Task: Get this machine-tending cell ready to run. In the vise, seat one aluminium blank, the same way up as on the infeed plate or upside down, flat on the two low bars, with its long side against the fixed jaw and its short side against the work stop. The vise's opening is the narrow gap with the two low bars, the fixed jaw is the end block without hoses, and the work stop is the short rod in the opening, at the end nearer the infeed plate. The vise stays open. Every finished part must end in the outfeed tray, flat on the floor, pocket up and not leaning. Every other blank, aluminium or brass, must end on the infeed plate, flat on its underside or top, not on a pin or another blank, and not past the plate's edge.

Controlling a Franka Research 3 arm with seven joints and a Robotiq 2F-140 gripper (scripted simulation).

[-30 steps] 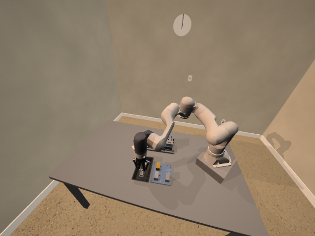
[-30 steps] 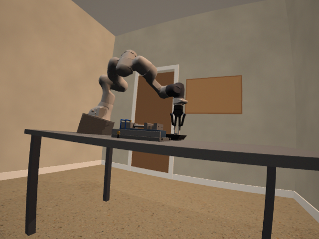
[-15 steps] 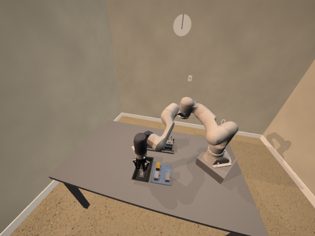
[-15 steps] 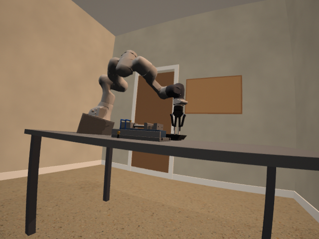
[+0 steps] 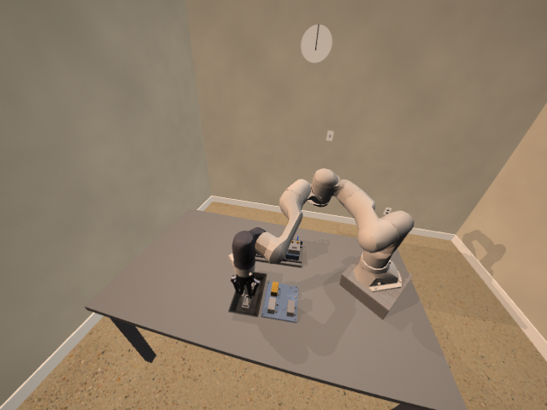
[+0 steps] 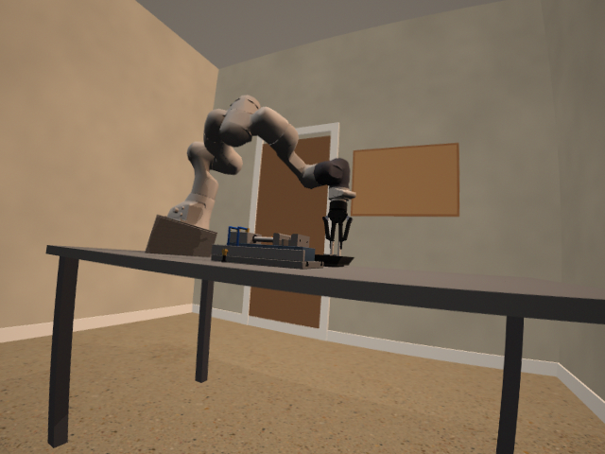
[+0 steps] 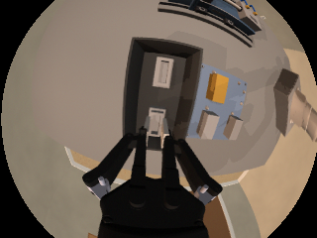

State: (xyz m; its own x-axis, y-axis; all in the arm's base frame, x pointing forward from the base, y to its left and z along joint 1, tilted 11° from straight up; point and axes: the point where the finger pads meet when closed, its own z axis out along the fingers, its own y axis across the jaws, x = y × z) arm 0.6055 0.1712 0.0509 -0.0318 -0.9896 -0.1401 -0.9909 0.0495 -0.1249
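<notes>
My gripper [image 5: 245,292] hangs over the dark outfeed tray and is shut on a light grey finished part [image 7: 157,122]. The part sits low over the tray's near half; I cannot tell if it touches the floor. It is hidden in the exterior view [image 6: 336,250] behind the tray's rim. A second finished part [image 7: 162,70] lies flat in the tray's far half, pocket up. The blue infeed plate [image 5: 280,301] beside the tray carries a brass blank [image 5: 274,287] and two aluminium blanks [image 5: 271,304] [image 5: 291,307]. The vise [image 5: 289,254] stands behind, partly hidden by the arm.
The robot base [image 5: 375,282] stands on a block at the right of the table. The vise [image 6: 266,244] has blue hoses at its end away from the tray. The arm's forearm reaches over the vise.
</notes>
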